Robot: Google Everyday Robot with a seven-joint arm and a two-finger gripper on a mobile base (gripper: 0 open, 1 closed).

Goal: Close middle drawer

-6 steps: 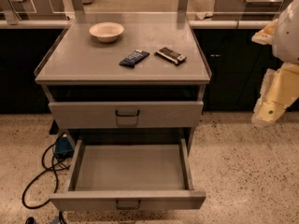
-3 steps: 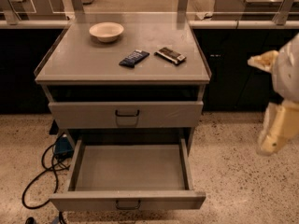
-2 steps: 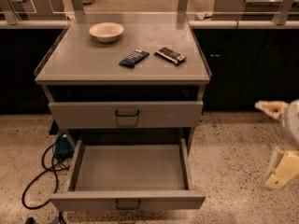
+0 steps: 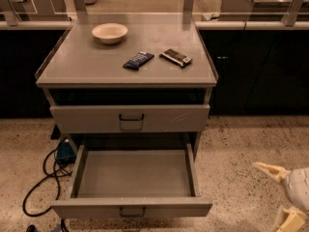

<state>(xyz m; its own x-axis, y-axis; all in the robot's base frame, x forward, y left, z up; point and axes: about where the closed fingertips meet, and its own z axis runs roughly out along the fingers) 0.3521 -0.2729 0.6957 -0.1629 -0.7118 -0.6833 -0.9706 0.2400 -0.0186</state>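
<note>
Arm lowered; wide grey metal middle drawer [image 4: 131, 208] not yet shut.
The cream gripper [image 4: 282, 195] has sunk to floor level, out past the front right corner of the grey counter [image 4: 87, 66], clear of the drawer; it is parted wide; the drawer juts fully out beneath the front edge; speckled floor [image 4: 231, 144] beside it leaves approach room; a black cable [image 4: 43, 178] loops off the front left corner.

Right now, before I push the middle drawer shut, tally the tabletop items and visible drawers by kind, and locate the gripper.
Bowls: 1 (white bowl)
Packets: 2 (blue packet, dark packet)
Drawers: 2 (top drawer shut, middle drawer open)
Total: 5
The gripper is low at the right, off the cabinet.
</note>
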